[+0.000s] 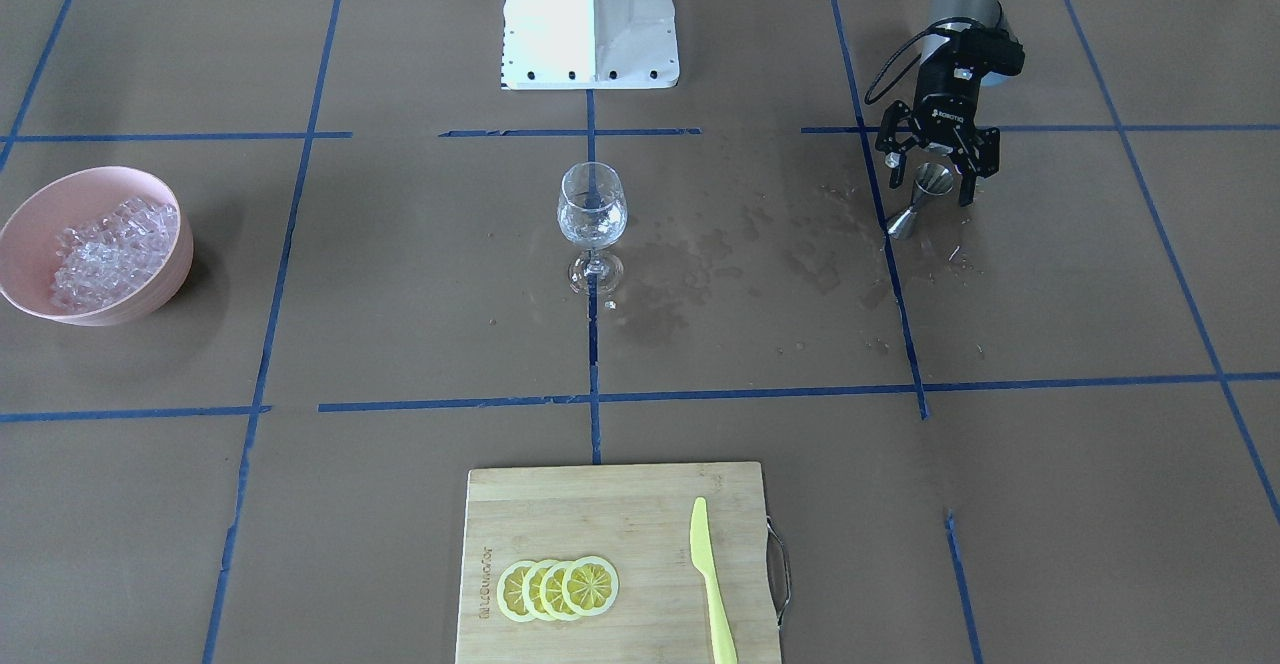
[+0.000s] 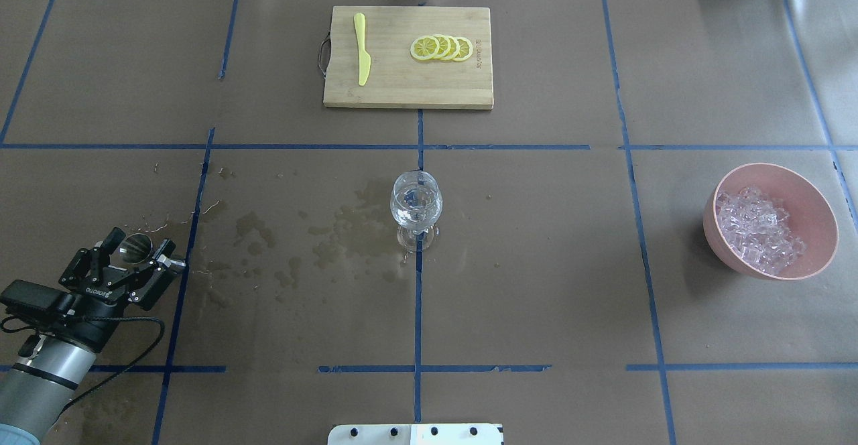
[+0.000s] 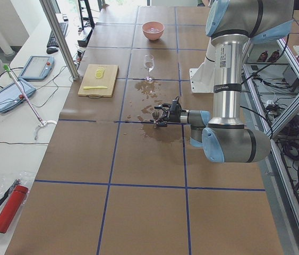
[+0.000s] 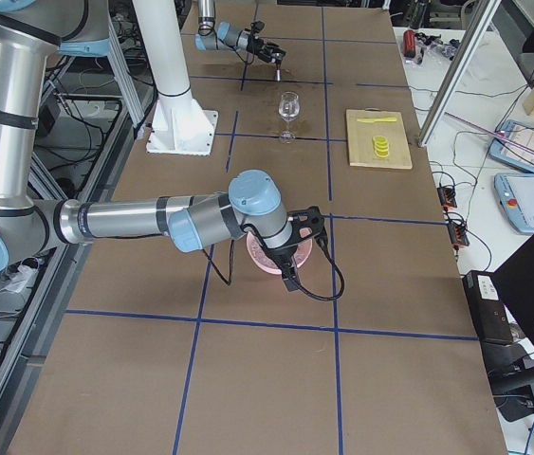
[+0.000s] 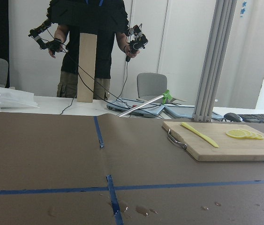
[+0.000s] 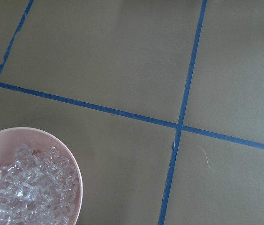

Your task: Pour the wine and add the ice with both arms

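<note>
A clear wine glass (image 1: 592,209) stands at the table's middle; a little clear wine seems to sit in its bowl (image 2: 416,205). The ice (image 1: 105,249) is heaped in a pink bowl (image 2: 814,244). My left gripper (image 1: 938,166) is open, and its fingers straddle an upright steel jigger (image 1: 922,199) without touching it. From overhead the jigger's round mouth (image 2: 137,246) shows between the fingers. My right gripper (image 4: 288,273) shows only in the exterior right view, low over the bowl; it is open. The right wrist view holds the ice (image 6: 24,192) at lower left.
A wooden cutting board (image 2: 402,86) at the far side carries lemon slices (image 2: 442,48) and a yellow knife (image 2: 362,56). Wet patches (image 2: 322,244) darken the paper between jigger and glass. The white pedestal (image 1: 590,14) stands at the robot's side. A person stands beyond the table.
</note>
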### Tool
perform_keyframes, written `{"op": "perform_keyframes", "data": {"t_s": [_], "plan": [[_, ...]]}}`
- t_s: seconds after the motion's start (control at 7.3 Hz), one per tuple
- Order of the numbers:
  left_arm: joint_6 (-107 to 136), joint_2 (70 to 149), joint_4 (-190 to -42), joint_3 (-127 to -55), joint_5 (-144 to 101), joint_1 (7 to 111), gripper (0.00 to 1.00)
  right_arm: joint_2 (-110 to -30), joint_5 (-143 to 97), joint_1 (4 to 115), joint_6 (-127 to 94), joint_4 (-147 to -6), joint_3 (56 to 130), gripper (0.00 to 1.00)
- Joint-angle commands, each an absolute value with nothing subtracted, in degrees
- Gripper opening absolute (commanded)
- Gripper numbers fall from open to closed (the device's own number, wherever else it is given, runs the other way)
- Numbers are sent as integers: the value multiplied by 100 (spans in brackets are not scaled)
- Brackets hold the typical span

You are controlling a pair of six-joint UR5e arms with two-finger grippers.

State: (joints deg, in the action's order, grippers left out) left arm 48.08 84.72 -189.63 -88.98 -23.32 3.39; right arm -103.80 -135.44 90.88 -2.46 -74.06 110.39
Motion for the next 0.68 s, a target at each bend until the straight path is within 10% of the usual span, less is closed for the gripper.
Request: {"op": "perform_keyframes", "data": {"t_s": [0.0,0.55], "plan": [[4424,8420,-19063,-9218,-2338,352,100,-10380,-13544,9088,-246,-7409,11039,100],[2824,8394,-20180,-9542,-2390,369,100,-10389,-13544,9088,-246,-7400,11048,100]]}}
